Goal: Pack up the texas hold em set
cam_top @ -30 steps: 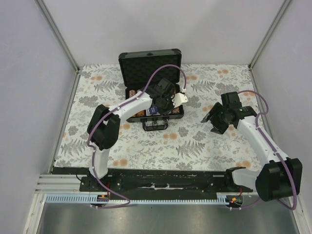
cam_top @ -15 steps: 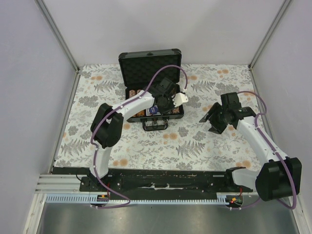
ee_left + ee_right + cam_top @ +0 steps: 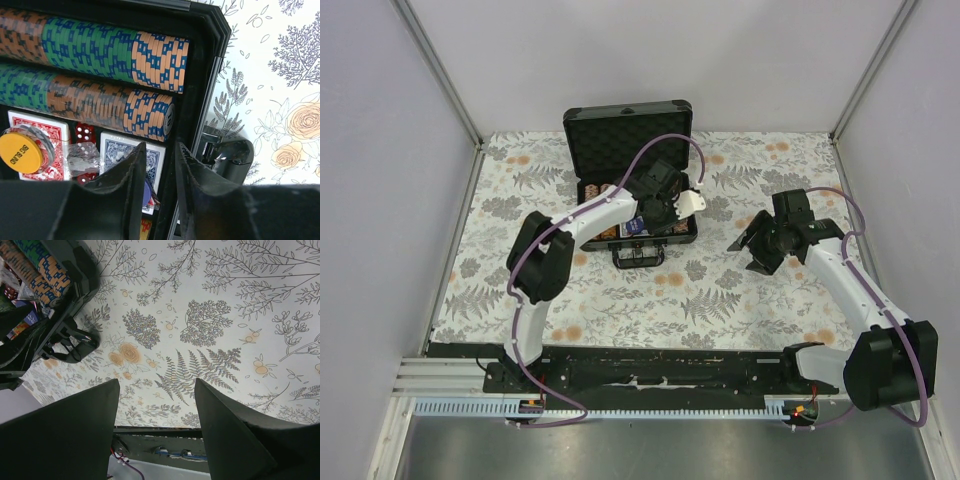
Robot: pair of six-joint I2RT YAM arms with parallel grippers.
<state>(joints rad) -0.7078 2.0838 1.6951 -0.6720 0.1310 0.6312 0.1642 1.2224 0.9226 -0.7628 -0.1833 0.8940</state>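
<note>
The texas hold em set's dark case [image 3: 628,135] lies open at the back of the table with its lid upright. In the left wrist view, rows of green, orange and blue poker chips [image 3: 100,50] fill its top. Below them lie a red deck [image 3: 55,131], red dice [image 3: 84,132], a blue deck [image 3: 117,150] and a yellow "BIG BLIND" button [image 3: 20,150]. My left gripper [image 3: 160,150] hangs over the case's front edge [image 3: 642,222], narrowly open, with nothing between its fingers. A small blue-purple piece shows under its left finger. My right gripper [image 3: 156,382] is wide open and empty above the cloth [image 3: 748,248], right of the case.
The case's black handle [image 3: 227,157] sticks out over the floral cloth [image 3: 720,300] at its front [image 3: 638,255]. White walls and metal posts ring the table. The arm bases and a black rail [image 3: 650,370] line the near edge.
My left gripper's jaws have parted from shut to a narrow gap over the case's front edge. Its elbow shifted slightly right. The right arm has barely moved.
</note>
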